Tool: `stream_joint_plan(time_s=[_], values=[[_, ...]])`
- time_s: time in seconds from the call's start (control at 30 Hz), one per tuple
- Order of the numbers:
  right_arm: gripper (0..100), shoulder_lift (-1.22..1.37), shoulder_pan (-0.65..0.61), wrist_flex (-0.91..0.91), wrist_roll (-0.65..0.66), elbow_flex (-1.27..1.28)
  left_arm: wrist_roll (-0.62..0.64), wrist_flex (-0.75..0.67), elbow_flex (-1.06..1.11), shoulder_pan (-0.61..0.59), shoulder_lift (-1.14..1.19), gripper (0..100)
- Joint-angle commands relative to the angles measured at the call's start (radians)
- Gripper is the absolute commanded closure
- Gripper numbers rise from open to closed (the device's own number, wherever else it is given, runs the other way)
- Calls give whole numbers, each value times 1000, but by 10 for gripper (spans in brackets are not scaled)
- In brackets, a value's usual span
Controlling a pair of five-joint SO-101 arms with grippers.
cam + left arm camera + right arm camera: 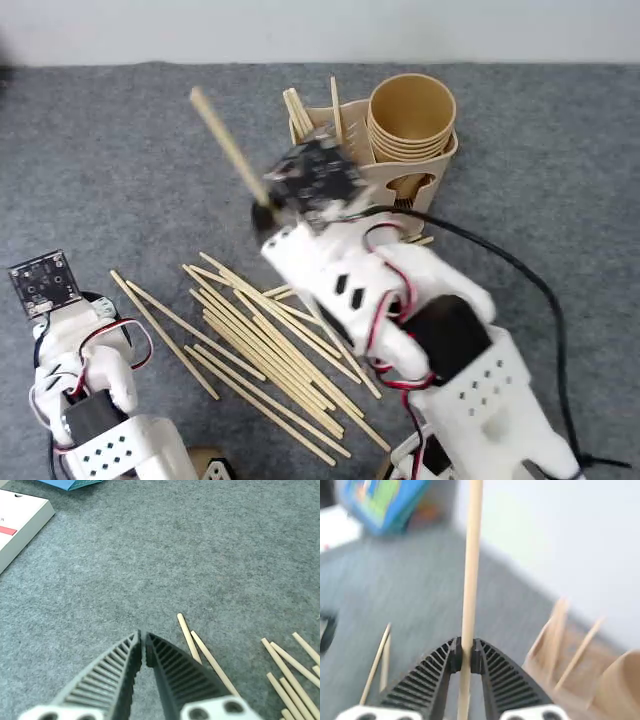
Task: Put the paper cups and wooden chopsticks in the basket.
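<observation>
My right gripper (266,205) is shut on one wooden chopstick (228,145), which slants up and to the left just beside the basket (412,182). In the right wrist view the chopstick (471,570) stands upright between the closed fingers (451,661). A stack of paper cups (410,117) sits in the basket, with several chopsticks (298,112) standing in its left part. Several more chopsticks (270,345) lie scattered on the grey mat. My left gripper (144,639) is shut and holds nothing, low over the mat near two chopstick ends (192,642).
The basket (580,680) with its upright sticks lies ahead of the right gripper. A white box (20,522) and a blue object (70,484) lie at the mat's far side in the left wrist view. A black cable (520,275) runs across the mat on the right.
</observation>
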Motion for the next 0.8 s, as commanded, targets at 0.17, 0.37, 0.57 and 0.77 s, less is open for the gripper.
stream_joint_plan(time_s=[0.17, 0.37, 0.57, 0.77], values=[[991, -31, 163, -585, 15, 127, 5, -26, -39, 5, -12, 987], [991, -22, 229, -940, 20, 341, 5, -26, -39, 5, -12, 987], [991, 133, 309, -1095, 12, 400, 3, -26, -39, 5, -12, 987], [989, 268, 325, -1099, 12, 405, 3, -26, -39, 5, -12, 987]])
